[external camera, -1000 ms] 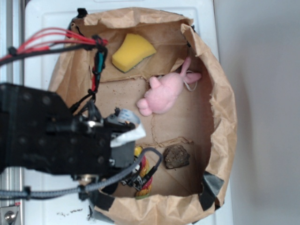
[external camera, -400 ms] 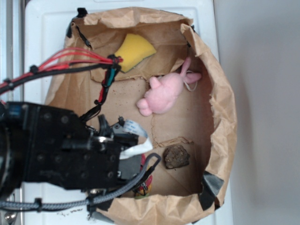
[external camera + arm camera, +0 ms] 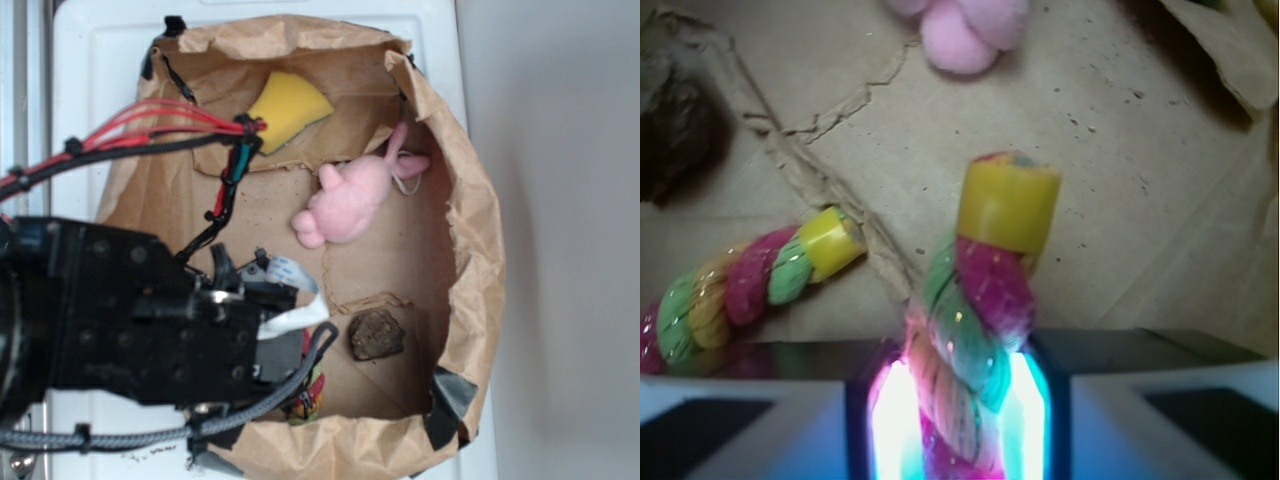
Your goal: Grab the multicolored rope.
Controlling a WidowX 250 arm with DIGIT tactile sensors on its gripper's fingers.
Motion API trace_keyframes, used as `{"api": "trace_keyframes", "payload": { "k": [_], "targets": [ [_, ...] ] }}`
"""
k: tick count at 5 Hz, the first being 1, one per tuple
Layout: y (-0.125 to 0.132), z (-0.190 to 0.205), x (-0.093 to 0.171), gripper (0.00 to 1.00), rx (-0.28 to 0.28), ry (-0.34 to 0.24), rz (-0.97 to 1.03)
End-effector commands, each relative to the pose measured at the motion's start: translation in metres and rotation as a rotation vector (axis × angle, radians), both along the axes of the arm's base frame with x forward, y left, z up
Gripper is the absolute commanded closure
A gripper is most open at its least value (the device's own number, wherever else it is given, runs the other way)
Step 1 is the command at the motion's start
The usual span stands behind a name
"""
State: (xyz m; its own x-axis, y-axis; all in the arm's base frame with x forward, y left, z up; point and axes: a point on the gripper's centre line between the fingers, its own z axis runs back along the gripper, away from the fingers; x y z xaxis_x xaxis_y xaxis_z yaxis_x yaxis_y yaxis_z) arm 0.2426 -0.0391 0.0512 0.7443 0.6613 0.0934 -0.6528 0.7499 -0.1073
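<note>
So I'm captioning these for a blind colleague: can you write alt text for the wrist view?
The gripper has its fingers closed on one yellow-capped end of the multicolored rope, which sticks up between them over the brown cardboard floor. The rope's other end lies to the left, a pink plush shows at the top edge and a dark lump at far left.

Bare cardboard floor (image 3: pixel 385 270) lies open between pink plush (image 3: pixel 350 200) and dark lump (image 3: pixel 376 335).
</note>
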Motion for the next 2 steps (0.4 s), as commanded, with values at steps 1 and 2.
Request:
{"api": "trace_keyframes", "payload": {
  "k": [1,2],
  "targets": [
    [0.034,0.056,0.021,1.0,0.003,-0.202,-0.345],
    [0.04,0.077,0.028,1.0,0.018,-0.229,-0.467]
  ]
}}
